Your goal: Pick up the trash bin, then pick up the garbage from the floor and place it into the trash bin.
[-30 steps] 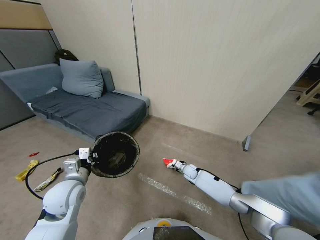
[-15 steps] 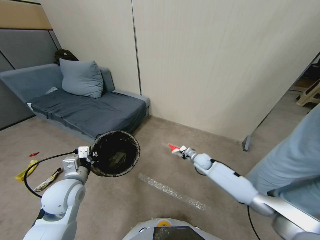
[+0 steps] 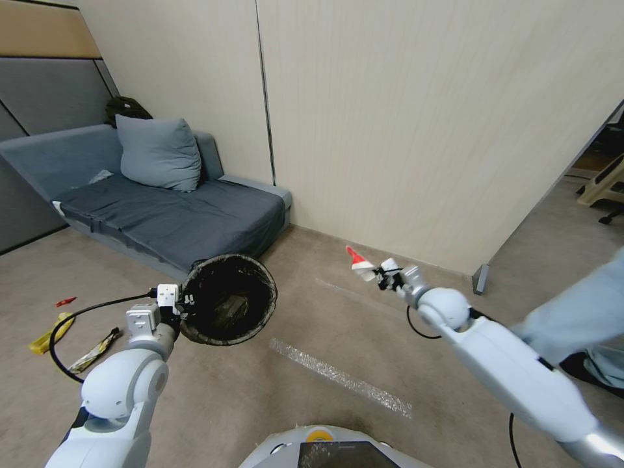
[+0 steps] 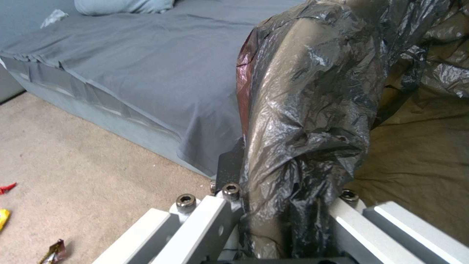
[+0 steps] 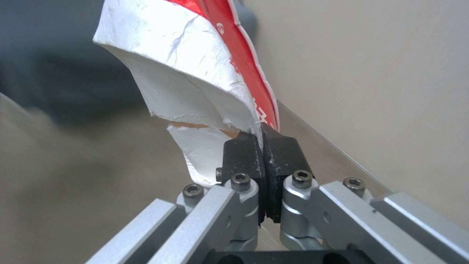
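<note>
The right arm is sweeping the biggest arc here: over the last second its right gripper (image 3: 379, 273) has been climbing from low over the carpet up toward the wall panel, carrying the red-and-white wrapper (image 3: 357, 259) with it. In the head view the piece is now hanging at about the 3 o'clock side of the trash bin (image 3: 228, 299), well apart from it and higher than the rim. I am reading this as the lift phase of a carry: the pickup is done, and the arm is gaining height before any swing across to the bin's mouth.

The bin has barely been shifting over that time. The left gripper (image 3: 177, 303) is holding it off the floor by the rim at about 9 o'clock, pads clamped together on the folded black liner (image 4: 313, 110), with the opening tipped toward the head camera.

The wrapper is pinched by one end between the right gripper's closed black pads (image 5: 263, 154). Its long axis is running on from the fingertips, its free tip pointing toward 10 o'clock in the head view, up and toward the sofa (image 3: 169, 214).

Other packets (image 3: 71, 338) are lying on the carpet beyond the left arm, around 9 o'clock of the bin.
</note>
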Controlling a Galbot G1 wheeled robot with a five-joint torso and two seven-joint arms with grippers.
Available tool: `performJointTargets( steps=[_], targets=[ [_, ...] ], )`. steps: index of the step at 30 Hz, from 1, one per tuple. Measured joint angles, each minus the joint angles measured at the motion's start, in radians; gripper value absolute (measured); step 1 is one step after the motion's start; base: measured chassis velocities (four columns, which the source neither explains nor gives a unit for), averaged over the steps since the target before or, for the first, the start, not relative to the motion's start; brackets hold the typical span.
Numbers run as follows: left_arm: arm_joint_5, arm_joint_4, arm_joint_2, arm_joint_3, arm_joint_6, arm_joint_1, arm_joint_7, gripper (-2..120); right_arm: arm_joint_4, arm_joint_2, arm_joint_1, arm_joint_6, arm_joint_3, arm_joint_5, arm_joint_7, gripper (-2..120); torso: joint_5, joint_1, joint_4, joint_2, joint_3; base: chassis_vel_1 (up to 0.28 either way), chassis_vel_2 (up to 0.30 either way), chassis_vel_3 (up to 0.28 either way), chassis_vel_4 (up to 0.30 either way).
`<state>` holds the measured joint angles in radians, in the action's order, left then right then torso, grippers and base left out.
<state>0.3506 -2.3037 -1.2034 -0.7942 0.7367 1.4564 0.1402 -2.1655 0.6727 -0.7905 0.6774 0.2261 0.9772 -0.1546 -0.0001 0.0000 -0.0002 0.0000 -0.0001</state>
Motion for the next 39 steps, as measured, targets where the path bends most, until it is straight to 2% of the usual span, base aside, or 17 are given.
performJointTargets(
  steps=[2,3,6,7,9,11,13,14,18,21,22,24,29,39],
  targets=[
    [-0.002,0.003,-0.002,0.001,0.0,-0.001,-0.003,1,-0.033,0.003,0.1,0.013,-0.048,0.132,-0.036,0,-0.0003,0.0,0.0004,0.0,0.0,0.0,0.0,0.0,0.0],
    [-0.002,0.003,-0.002,0.001,0.0,-0.001,-0.003,1,-0.033,0.003,0.1,0.013,-0.048,0.132,-0.036,0,-0.0003,0.0,0.0004,0.0,0.0,0.0,0.0,0.0,0.0],
    [-0.007,0.012,-0.006,0.002,0.0,-0.003,-0.005,1,-0.043,0.063,0.293,0.031,-0.214,0.34,-0.109,0,0.0001,0.0,0.0002,0.0,0.0,0.0,0.0,0.0,0.0],
    [-0.007,0.012,-0.006,0.002,0.0,-0.003,-0.005,1,-0.043,0.063,0.293,0.031,-0.214,0.34,-0.109,0,0.0001,0.0,0.0002,0.0,0.0,0.0,0.0,0.0,0.0],
    [-0.008,0.016,-0.01,0.002,0.0,-0.004,-0.006,1,-0.018,0.117,0.419,0.032,-0.354,0.391,-0.133,0,0.0,0.0,0.0004,0.0,0.0,0.0,0.0,0.0,0.0],
    [-0.008,0.017,-0.011,0.002,0.0,-0.005,-0.007,1,-0.008,0.133,0.458,0.031,-0.393,0.398,-0.138,0,0.0002,0.0,0.0006,0.0,0.0,0.0,0.0,0.0,0.0],
    [-0.011,0.022,-0.013,0.001,0.0,-0.005,-0.007,1,0.029,0.188,0.567,0.026,-0.52,0.419,-0.157,0,-0.0006,0.0,0.0006,0.0,0.0,0.0,0.0,0.0,0.0],
    [-0.012,0.025,-0.014,-0.001,0.0,-0.005,-0.007,1,0.042,0.207,0.593,0.025,-0.557,0.425,-0.163,0,0.0001,0.0,0.0003,0.0,0.0,0.0,0.0,0.0,0.0],
    [-0.015,0.031,-0.018,-0.004,0.0,-0.005,-0.008,1,0.067,0.251,0.637,0.025,-0.621,0.455,-0.195,0,-0.0003,0.0,0.0,0.0,0.0,0.0,0.0,0.0,0.0],
    [-0.019,0.038,-0.023,-0.004,0.0,-0.004,-0.008,1,0.105,0.323,0.681,0.028,-0.713,0.508,-0.254,0,-0.0003,0.0,0.0,0.0,0.0,0.0,0.0,0.0,0.0],
    [-0.019,0.038,-0.023,-0.004,0.0,-0.004,-0.008,1,0.105,0.323,0.681,0.028,-0.713,0.508,-0.254,0,-0.0003,0.0,0.0,0.0,0.0,0.0,0.0,0.0,0.0],
    [-0.02,0.038,-0.025,-0.004,0.0,-0.005,-0.009,1,0.14,0.371,0.69,0.028,-0.76,0.513,-0.275,0,-0.0002,0.0,0.0003,0.0,0.0,0.0,0.0,0.0,0.0],
    [-0.019,0.036,-0.023,-0.012,0.0,-0.002,-0.01,1,0.216,0.447,0.677,0.029,-0.818,0.488,-0.29,0,0.0,0.0,0.0005,0.0,0.0,0.0,0.0,0.0,0.0],
    [-0.016,0.039,-0.021,-0.022,-0.001,-0.001,-0.011,1,0.294,0.513,0.6,0.028,-0.873,0.404,-0.282,0,-0.0001,0.0,0.0001,0.0,0.0,0.0,0.0,0.0,0.0]
  ],
)
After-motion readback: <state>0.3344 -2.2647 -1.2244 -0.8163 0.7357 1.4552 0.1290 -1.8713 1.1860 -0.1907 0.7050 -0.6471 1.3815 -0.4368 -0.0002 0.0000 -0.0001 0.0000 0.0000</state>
